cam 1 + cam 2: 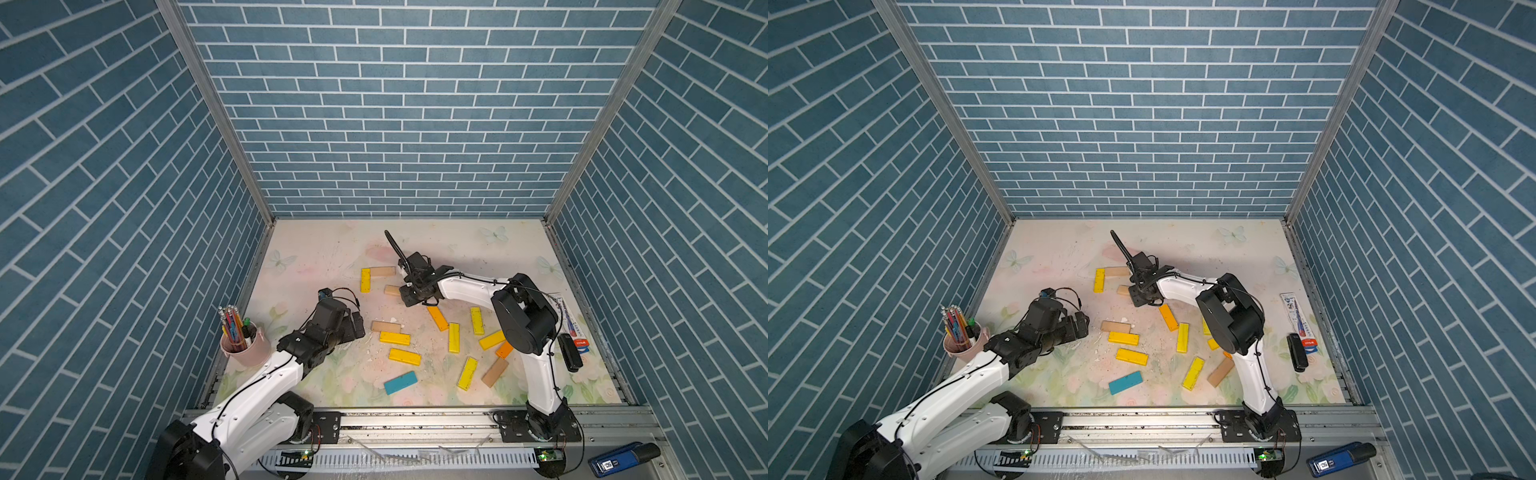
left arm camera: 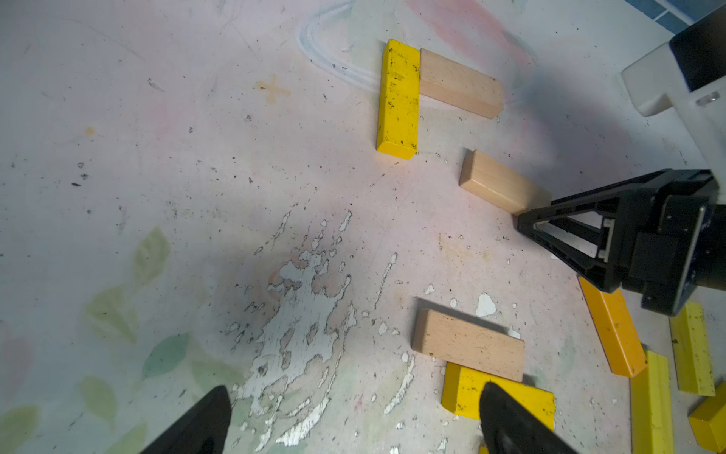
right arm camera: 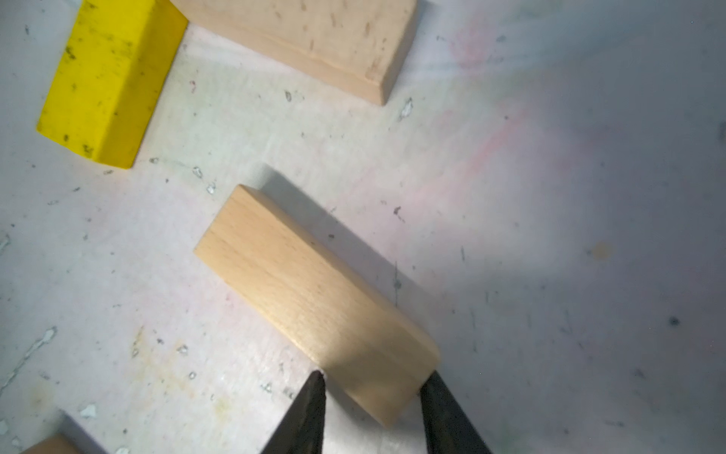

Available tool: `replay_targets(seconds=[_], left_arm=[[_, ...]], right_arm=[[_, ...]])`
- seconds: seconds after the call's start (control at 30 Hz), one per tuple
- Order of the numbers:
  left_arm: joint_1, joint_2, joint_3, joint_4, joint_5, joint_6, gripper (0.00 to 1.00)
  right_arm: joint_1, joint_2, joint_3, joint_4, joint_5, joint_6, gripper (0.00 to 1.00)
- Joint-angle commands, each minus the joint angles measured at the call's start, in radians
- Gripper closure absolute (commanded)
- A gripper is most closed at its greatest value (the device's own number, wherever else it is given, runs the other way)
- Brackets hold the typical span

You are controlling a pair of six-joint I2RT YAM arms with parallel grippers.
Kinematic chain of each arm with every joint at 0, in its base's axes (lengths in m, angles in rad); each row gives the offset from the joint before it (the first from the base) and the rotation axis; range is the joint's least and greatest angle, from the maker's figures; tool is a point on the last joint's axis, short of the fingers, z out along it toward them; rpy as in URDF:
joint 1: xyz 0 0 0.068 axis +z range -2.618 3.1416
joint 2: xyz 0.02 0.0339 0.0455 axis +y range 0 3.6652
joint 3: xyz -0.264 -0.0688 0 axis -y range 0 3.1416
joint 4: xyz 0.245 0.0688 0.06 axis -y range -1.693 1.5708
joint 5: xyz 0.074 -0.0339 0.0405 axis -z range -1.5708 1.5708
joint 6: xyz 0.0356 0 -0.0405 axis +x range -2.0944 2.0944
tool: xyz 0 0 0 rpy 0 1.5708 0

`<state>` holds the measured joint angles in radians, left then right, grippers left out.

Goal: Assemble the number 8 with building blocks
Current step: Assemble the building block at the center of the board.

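Note:
The building blocks lie flat on the floral mat. At the back, a yellow block [image 1: 365, 280] and a tan block [image 1: 382, 271] meet in a corner. Below them lies a second tan block [image 1: 392, 290] [image 3: 314, 291]. My right gripper [image 1: 405, 297] [image 3: 375, 379] is shut on its near end, one finger on each long side. Several yellow, orange and tan blocks and a teal block [image 1: 400, 382] are scattered nearer the front. My left gripper [image 1: 359, 326] [image 2: 353, 393] hangs open over bare mat. Its fingertips [image 2: 495, 397] are to the left of a yellow block [image 2: 463, 389].
A pink cup of pencils [image 1: 245, 345] stands at the mat's left edge behind the left arm. A black object [image 1: 569, 352] and a printed packet [image 1: 575, 328] lie at the right edge. A blue device [image 1: 623, 459] rests on the front rail. Brick-patterned walls enclose three sides.

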<state>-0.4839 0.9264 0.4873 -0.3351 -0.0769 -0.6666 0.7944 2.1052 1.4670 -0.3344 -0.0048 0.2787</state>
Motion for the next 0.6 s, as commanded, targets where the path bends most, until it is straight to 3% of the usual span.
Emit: replay_targets(seconds=[0.0, 0.57], left_arm=[[0.011, 0.012, 0.028, -0.018, -0.007, -0.020, 0.00], [0.048, -0.006, 0.022, -0.036, 0.019, -0.033, 0.01]], right_arm=[[-0.004, 0.029, 0.032, -0.029, -0.005, -0.064, 0.58], [-0.006, 0.081, 0.098, -0.005, -0.040, -0.160, 0.56]])
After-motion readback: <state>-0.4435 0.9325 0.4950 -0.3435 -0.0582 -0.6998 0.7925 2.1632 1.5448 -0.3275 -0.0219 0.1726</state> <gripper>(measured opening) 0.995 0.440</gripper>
